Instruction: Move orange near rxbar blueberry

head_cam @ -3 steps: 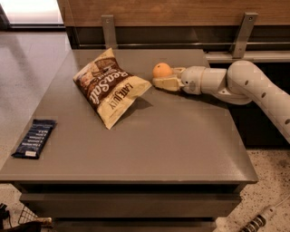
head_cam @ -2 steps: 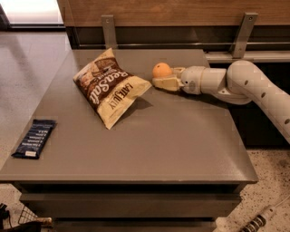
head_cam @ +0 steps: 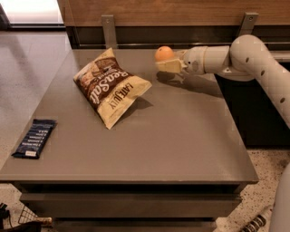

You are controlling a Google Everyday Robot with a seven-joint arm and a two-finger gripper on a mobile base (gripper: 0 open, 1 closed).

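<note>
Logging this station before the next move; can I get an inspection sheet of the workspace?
Surface: flat grey table top.
Job's things: small round orange fruit held just above the table's far edge; flat dark navy-blue snack bar lying at the near left corner, far from the fruit.
Clutter: brown-and-cream chip bag lying between them.
Grippers: cream two-finger gripper closed on the fruit, at the far side of the table.
Cables: white cable on the floor by the near right corner.
Surroundings: wooden back wall, speckled floor.
</note>
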